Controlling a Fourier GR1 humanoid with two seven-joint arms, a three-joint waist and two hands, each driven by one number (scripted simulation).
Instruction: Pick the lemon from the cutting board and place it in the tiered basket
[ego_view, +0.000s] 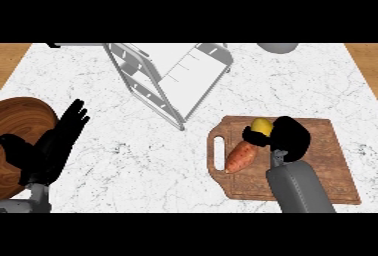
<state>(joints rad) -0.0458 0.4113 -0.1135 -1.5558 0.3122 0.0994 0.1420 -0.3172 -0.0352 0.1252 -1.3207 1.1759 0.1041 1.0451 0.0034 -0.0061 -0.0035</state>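
The marble counter (148, 150) spreads under both hands. Beyond the right hand, up and to its left, stands the tiered basket (173, 75). Beneath that hand lies the cutting board (325, 170). The left hand (55, 145) rests open, fingers straight, over a round wooden board (22, 120). The right hand (284, 137) curls around the lemon (260, 125), which sits on the cutting board; a sweet potato (241, 156) lies just left of it.
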